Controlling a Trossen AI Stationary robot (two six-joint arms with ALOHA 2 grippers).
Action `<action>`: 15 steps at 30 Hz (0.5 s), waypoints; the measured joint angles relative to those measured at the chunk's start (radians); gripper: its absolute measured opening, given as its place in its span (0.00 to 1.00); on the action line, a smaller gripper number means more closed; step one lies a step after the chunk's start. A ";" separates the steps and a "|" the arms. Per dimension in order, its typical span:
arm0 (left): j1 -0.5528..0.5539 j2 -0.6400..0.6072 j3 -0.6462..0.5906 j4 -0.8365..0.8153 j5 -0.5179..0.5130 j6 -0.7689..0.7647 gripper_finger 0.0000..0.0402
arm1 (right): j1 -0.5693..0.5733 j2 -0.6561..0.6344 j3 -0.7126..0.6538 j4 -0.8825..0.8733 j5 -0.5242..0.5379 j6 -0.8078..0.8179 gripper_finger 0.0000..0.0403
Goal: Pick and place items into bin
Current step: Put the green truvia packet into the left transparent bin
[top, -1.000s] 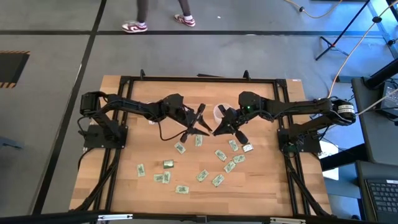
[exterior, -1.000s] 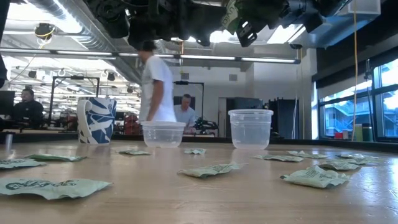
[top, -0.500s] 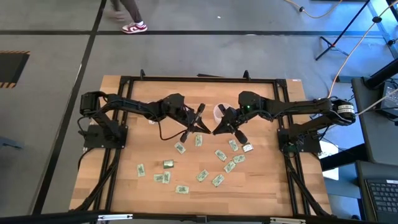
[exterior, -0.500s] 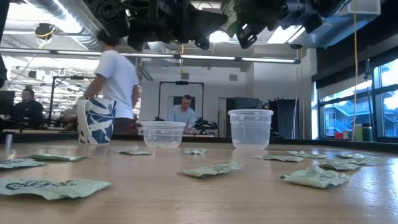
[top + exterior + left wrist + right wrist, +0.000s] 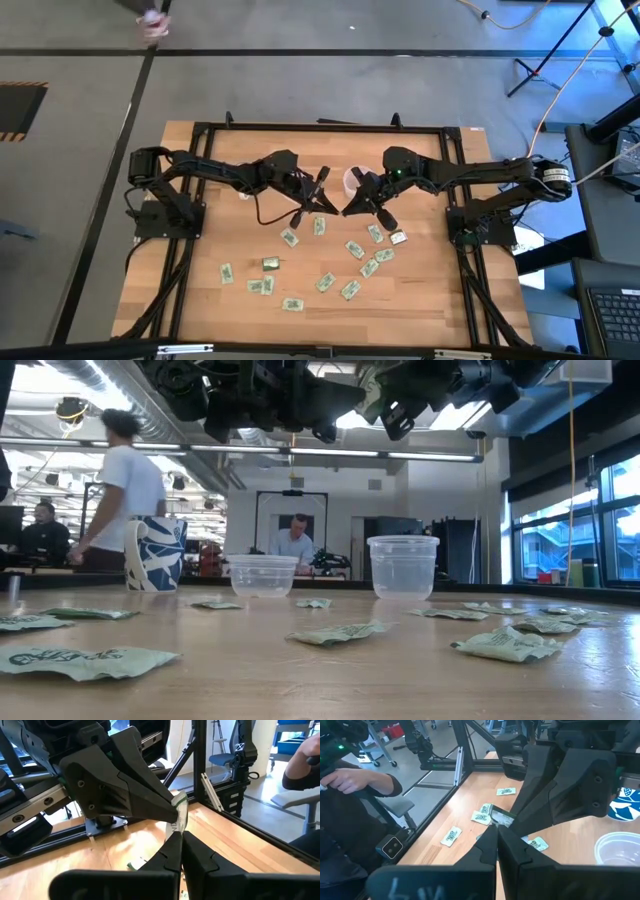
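My left gripper [image 5: 331, 207] and my right gripper [image 5: 347, 210] meet tip to tip above the table's middle. Both are shut on one pale-green-and-white packet [image 5: 179, 812], which also shows in the right wrist view [image 5: 501, 818]. Several more packets lie flat on the table nearer the front, such as one by the middle [image 5: 319, 227] and one at the front left [image 5: 227, 272]. An olive-gold one [image 5: 270, 263] lies among them. My left gripper pinches one end of the packet [image 5: 175, 832] between its two fingers, coming level from the table's left. The packet is lifted clear of the table and stands on edge between the two grippers. My right gripper pinches the packet's other end [image 5: 495, 821] between its two fingertips, coming level from the table's right. Its fingers [image 5: 150, 805] show on that end in the left wrist view. The packet is clear of the table.
Two clear plastic tubs [image 5: 262, 575] [image 5: 403, 567] and a blue-and-white patterned cup [image 5: 155, 553] stand toward the table's far side. Black frame rails [image 5: 320, 127] border the table. People are in the room behind; a person's sleeve and hand show beside the table [image 5: 355, 785].
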 joint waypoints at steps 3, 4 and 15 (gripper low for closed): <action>0.000 0.000 -0.001 0.001 0.000 0.000 0.01 | 0.001 0.000 0.000 0.000 0.016 0.018 0.01; 0.000 0.000 -0.002 0.000 0.000 0.000 0.01 | 0.001 0.000 0.000 0.000 0.020 0.018 0.01; 0.001 0.004 -0.007 -0.015 0.001 0.000 0.01 | 0.001 -0.006 0.002 0.018 0.020 -0.007 0.15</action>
